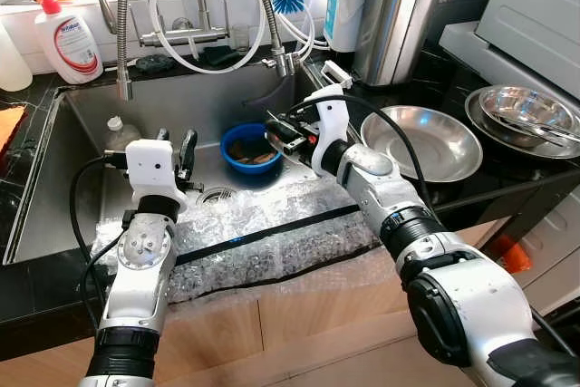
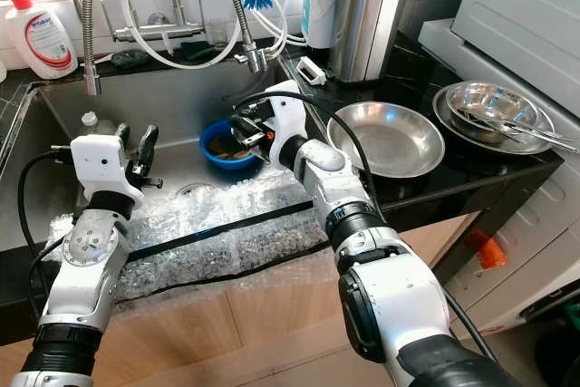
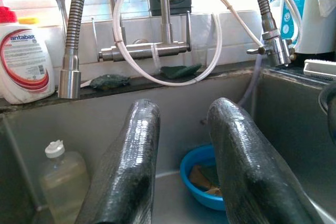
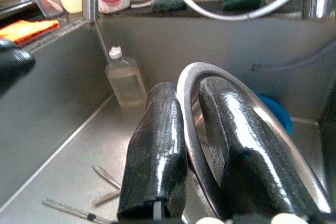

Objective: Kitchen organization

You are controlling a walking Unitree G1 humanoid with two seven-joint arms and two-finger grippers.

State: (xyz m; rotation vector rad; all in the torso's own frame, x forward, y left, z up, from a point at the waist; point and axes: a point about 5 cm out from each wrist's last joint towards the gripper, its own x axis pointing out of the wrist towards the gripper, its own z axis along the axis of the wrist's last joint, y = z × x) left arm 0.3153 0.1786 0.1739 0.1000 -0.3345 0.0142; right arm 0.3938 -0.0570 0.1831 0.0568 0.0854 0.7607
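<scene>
Right pincer (image 4: pixel 191 145) is out over the sink (image 1: pixel 82 120), its two black fingers clamped on the thin rim of a steel bowl (image 4: pixel 247 129); the wrist view has that rim curving between the pads. From the head camera this bowl is hard to make out behind the white wrist, sitting just at 3 o'clock of the blue bowl (image 1: pixel 251 147), which rests on the sink floor with brown scraps in it.

Left pincer (image 3: pixel 181 156) hangs in the basin with its fingers spread wide, gripping nothing, pointed toward the back wall and the faucet (image 3: pixel 144 51). A small clear bottle (image 1: pixel 116 131) stands at 9 o'clock of the blue bowl, and some cutlery (image 4: pixel 100 190) lies on the sink bottom.

Looks like the lifting step: a dish pinched by its edge, ready to leave the sink. On the black table at 3 o'clock sits a wide steel pan (image 1: pixel 421 140), with more steel bowls (image 1: pixel 526 115) stacked beyond. Next move, I'd judge, calls for a steady raise and a swing toward that stack, since a rim grip may let the bowl swivel.
</scene>
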